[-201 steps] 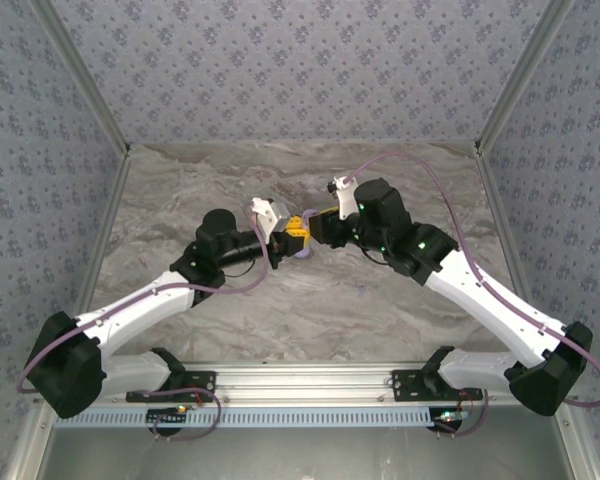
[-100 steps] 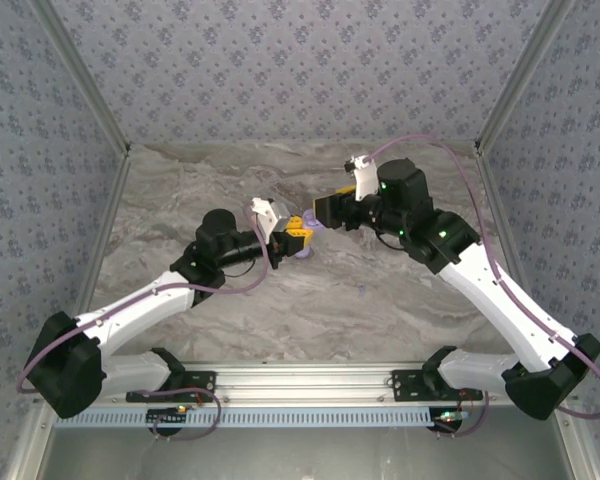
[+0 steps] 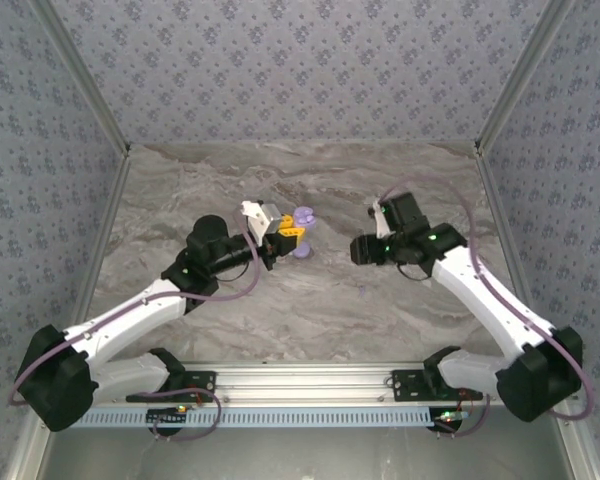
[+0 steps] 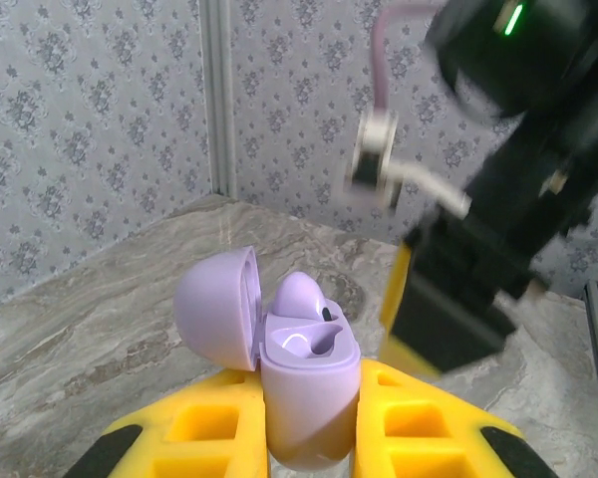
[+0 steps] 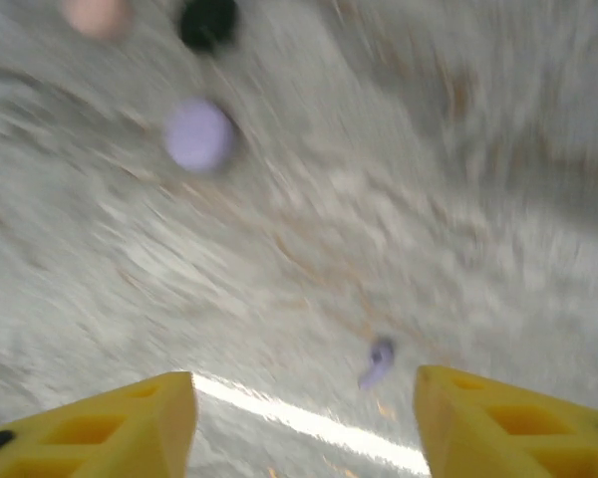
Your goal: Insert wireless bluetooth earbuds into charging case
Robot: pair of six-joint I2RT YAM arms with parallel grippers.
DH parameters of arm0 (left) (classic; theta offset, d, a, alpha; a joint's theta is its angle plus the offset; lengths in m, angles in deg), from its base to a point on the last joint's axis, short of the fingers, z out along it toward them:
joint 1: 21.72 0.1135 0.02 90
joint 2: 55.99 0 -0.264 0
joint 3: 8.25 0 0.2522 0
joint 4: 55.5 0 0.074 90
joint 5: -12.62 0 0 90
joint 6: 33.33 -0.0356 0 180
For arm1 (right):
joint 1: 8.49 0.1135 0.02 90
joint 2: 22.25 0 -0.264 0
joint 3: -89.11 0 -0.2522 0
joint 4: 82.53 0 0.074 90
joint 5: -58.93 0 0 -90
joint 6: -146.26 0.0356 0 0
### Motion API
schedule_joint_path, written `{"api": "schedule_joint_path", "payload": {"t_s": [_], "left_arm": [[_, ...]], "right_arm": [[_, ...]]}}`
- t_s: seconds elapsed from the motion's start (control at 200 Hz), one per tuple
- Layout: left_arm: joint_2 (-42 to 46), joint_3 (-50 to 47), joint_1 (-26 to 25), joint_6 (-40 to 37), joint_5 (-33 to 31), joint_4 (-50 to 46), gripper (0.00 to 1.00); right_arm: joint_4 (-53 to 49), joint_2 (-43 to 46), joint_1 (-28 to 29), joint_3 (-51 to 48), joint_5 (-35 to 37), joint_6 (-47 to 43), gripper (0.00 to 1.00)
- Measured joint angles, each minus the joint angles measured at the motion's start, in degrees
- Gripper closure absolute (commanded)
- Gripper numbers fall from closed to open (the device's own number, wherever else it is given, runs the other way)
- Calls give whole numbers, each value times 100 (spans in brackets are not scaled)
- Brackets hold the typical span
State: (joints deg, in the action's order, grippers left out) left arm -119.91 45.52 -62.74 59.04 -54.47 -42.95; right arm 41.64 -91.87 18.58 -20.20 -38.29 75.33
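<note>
The left gripper (image 3: 290, 232) is clamped on the lavender charging case (image 4: 309, 388). Its lid (image 4: 217, 309) hangs open to the left, and a seated earbud (image 4: 297, 296) rests in one well. The right gripper (image 5: 304, 398) has its yellow fingers (image 5: 130, 418) spread wide with nothing between them. A loose earbud (image 5: 379, 360), also lavender, lies on the marble table (image 3: 180, 200) in the lower centre of the right wrist view. At that frame's upper left sit three round blobs (image 5: 199, 134) — lavender, black and pink — possibly more cases, though the blur is too heavy to say.
</note>
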Motion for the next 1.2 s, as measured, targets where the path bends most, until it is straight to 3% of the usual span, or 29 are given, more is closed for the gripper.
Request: {"api": "schedule_joint_path", "payload": {"t_s": [0.135,0.36,1.199], "left_arm": [[20,-11,0,-24,-50,-81,100],[20,-11,0,-39,-129,-105,100],[85,-11,0,-44,-157,-221,100]], "right_arm": [[9,-544,-11,-549,39,144,57],[310,-1165,-87,-734,149,173,63],[778,-1821,-118,-804,138,166,68]]}}
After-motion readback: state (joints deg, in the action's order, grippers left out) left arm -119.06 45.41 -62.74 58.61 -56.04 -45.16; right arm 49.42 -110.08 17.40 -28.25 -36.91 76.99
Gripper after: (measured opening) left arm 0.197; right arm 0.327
